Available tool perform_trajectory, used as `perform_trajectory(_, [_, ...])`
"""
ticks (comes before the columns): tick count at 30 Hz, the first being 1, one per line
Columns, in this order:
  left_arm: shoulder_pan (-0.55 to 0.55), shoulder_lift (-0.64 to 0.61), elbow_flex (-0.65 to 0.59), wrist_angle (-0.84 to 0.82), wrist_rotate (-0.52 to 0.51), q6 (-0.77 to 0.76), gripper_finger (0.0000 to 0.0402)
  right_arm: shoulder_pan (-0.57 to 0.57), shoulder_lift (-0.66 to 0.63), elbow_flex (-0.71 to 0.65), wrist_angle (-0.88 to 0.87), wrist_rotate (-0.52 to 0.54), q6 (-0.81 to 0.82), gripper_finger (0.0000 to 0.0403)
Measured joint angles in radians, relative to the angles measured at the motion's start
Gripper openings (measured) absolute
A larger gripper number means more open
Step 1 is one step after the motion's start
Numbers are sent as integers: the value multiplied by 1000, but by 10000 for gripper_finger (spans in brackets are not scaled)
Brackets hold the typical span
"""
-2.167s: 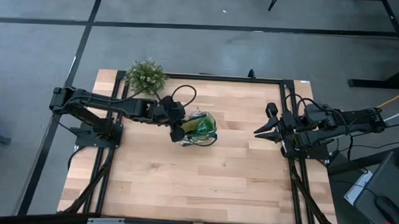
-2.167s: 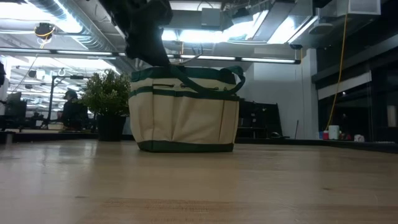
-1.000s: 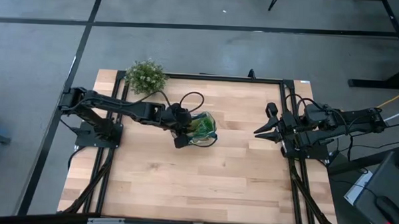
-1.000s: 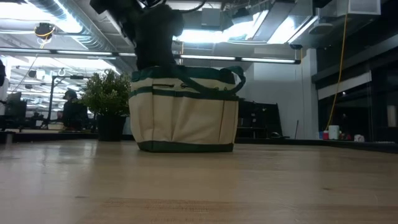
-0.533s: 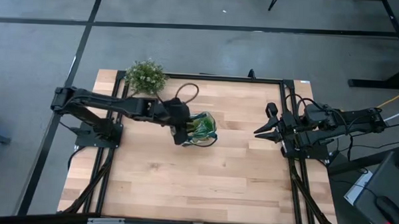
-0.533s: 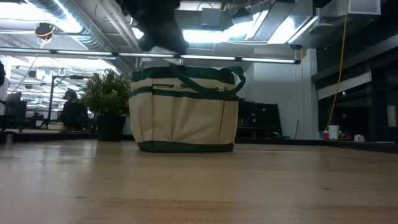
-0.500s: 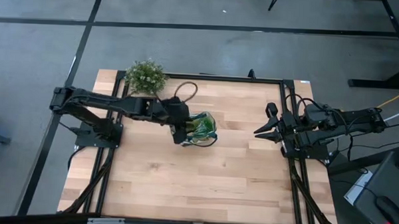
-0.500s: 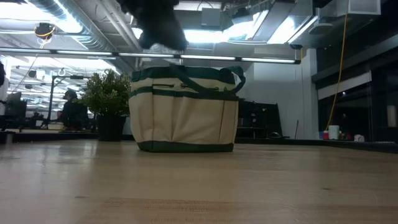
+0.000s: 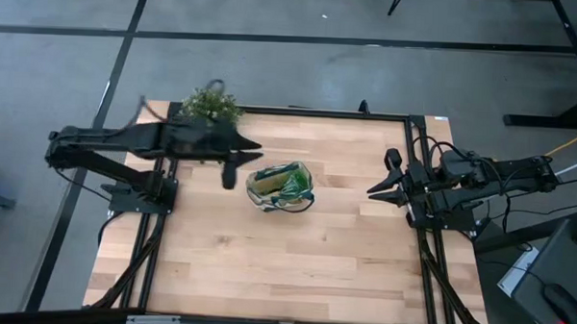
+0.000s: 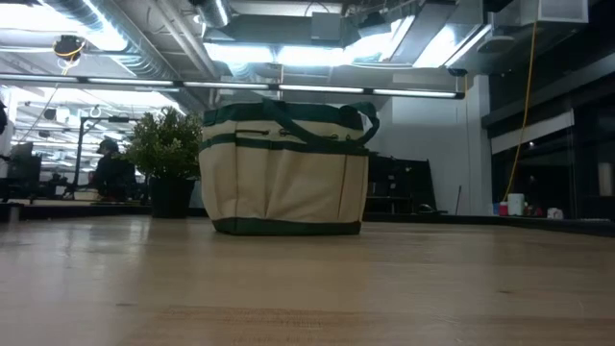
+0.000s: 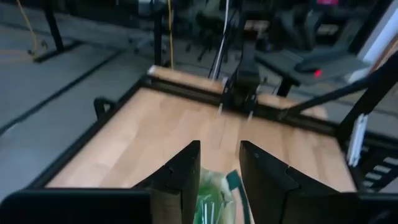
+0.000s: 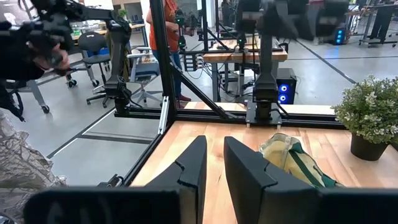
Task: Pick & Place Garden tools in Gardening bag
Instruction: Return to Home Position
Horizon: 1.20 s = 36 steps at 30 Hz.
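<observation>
The left gripper [image 9: 228, 176], released and empty, hangs at nine o'clock from the bag [image 9: 281, 186]; the right gripper [image 9: 377, 182], fingers parted, sits at three.

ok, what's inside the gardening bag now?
From above, the gardening bag shows bright green items inside; which tools they are, and anything beneath them, is hidden.

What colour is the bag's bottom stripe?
Dark green stripe on the beige bag; clearest in the low view.

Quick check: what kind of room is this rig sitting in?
Probably a robotics lab or workshop: exposed ceiling ducts, a rolling office chair and another framed workbench beyond the table.
</observation>
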Motion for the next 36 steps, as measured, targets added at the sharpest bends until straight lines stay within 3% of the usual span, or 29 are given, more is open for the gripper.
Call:
perform_trajectory(7, [-20,-125,-9,9,-58,121,108,0,0,0,0,0,0,60])
perform_trajectory(13, [-57,-158,-75,48,-62,199,109,0,0,0,0,0,0,60])
perform_trajectory(16, [-75,-170,-162,155,-62,200,109,0,0,0,0,0,0,60])
perform_trajectory(22, [-90,-221,-400,525,-61,195,105,0,0,0,0,0,0,60])
perform_trajectory(26, [-76,-300,-546,651,-60,116,105,0,0,0,0,0,0,60])
perform_trajectory(30, [-65,-406,-632,655,-28,56,105,0,0,0,0,0,0,60])
perform_trajectory(36, [-65,-572,-663,582,-26,102,104,0,0,0,0,0,0,60])
